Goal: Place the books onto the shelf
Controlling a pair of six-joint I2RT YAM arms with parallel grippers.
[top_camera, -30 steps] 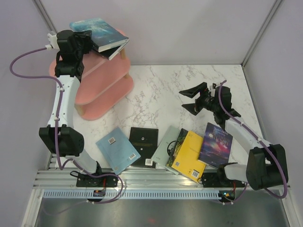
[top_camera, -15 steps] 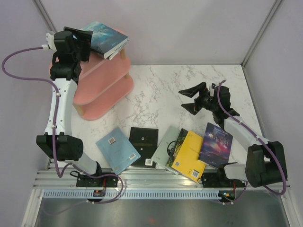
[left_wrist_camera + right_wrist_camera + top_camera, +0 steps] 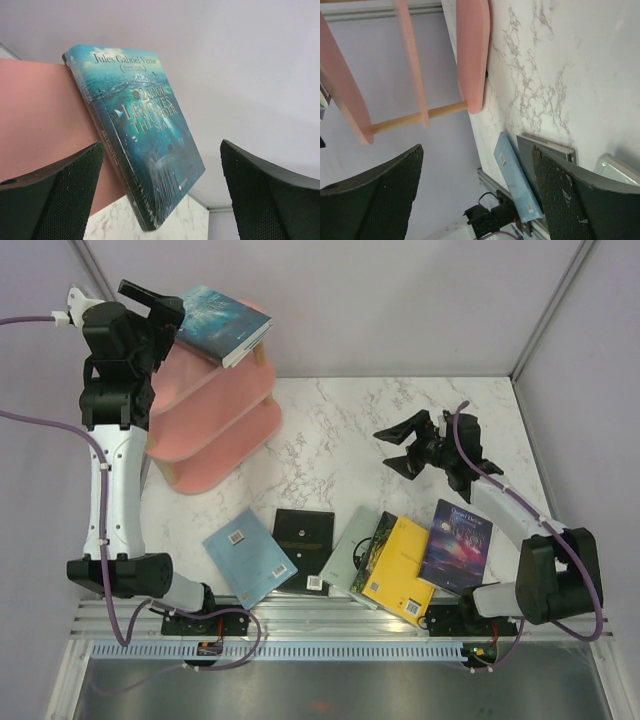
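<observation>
Upper left: left gripper (image 3: 161,147) spread wide, clear of teal ocean-cover paperback (image 3: 222,320) lying atop pink oval-board, wooden-post shelf (image 3: 210,410); mid-right, right gripper (image 3: 384,449) also wide.

Eight books were counted. Two stacked books, the top one teal, lay on the far-left shelf (image 3: 215,430). Six lay along the near side of the bench (image 3: 340,420): pale blue (image 3: 245,557), black (image 3: 303,535), grey-green (image 3: 350,552), dark (image 3: 378,538), yellow (image 3: 400,570) and purple (image 3: 456,545). The one shelf had three pink boards. There were two tools, left (image 3: 165,315) and right (image 3: 398,448).
</observation>
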